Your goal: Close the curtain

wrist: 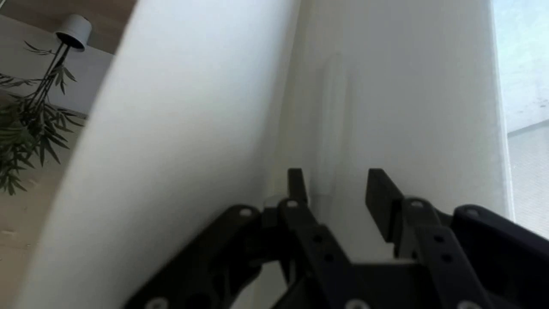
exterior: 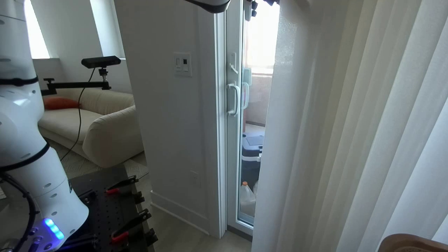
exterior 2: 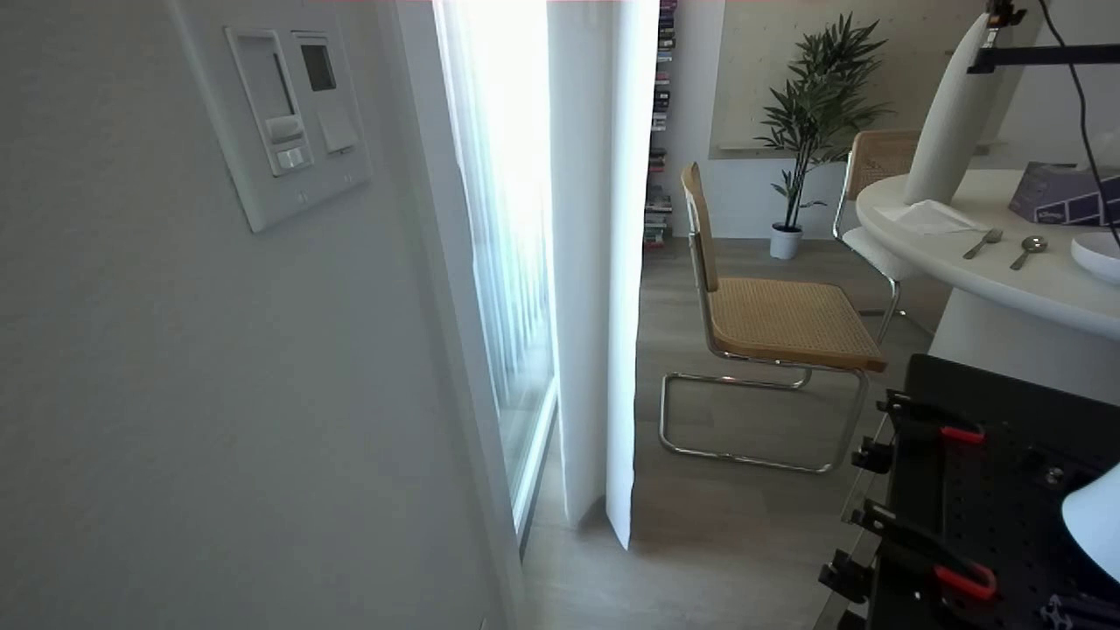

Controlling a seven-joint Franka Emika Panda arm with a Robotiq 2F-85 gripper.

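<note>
The curtain (exterior: 325,126) is tall white pleated fabric on the right in an exterior view, covering part of the glass door. Its edge hangs beside the door glass in an exterior view (exterior 2: 582,262). In the wrist view the curtain (wrist: 407,107) fills most of the picture. My gripper (wrist: 336,171) is open, with its black fingertips apart in front of the fabric. A pale vertical strip shows behind the gap between them. I cannot tell whether the fingers touch the fabric. In an exterior view only dark gripper parts show at the top edge.
A white-framed glass door with a handle (exterior: 233,99) stands left of the curtain edge. A wall switch (exterior: 182,64) is on the wall. A cane chair (exterior 2: 787,324), a round table (exterior 2: 910,206) and the black mounting bench (exterior 2: 1006,490) stand on the room side.
</note>
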